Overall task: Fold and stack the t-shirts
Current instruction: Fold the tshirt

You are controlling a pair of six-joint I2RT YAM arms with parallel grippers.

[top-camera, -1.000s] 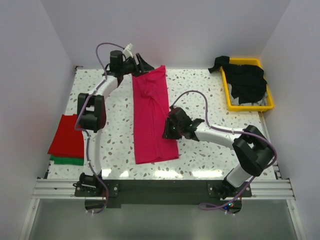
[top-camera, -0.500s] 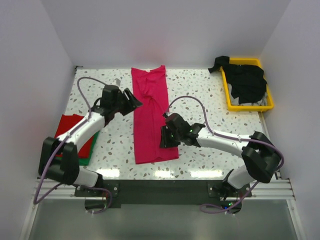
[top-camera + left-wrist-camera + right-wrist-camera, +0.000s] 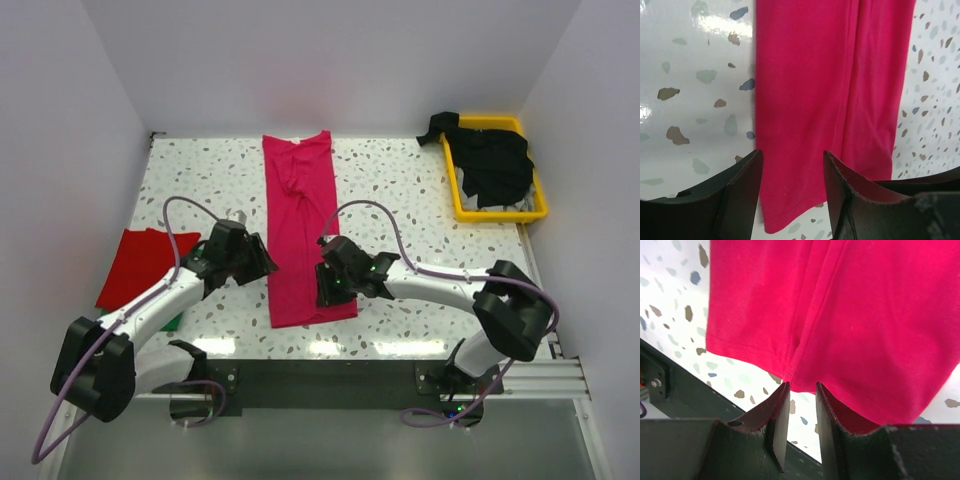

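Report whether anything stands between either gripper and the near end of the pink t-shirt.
Nothing visible does. The left gripper hangs open over the near left corner of the pink t-shirt, and the right gripper sits narrowly open at its near hem, with no other thing between.

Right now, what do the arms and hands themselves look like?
The left arm and right arm: white links, black joints, a lilac cable looping alongside each. The left hand and right hand are black, with two dark wedge-shaped fingers.
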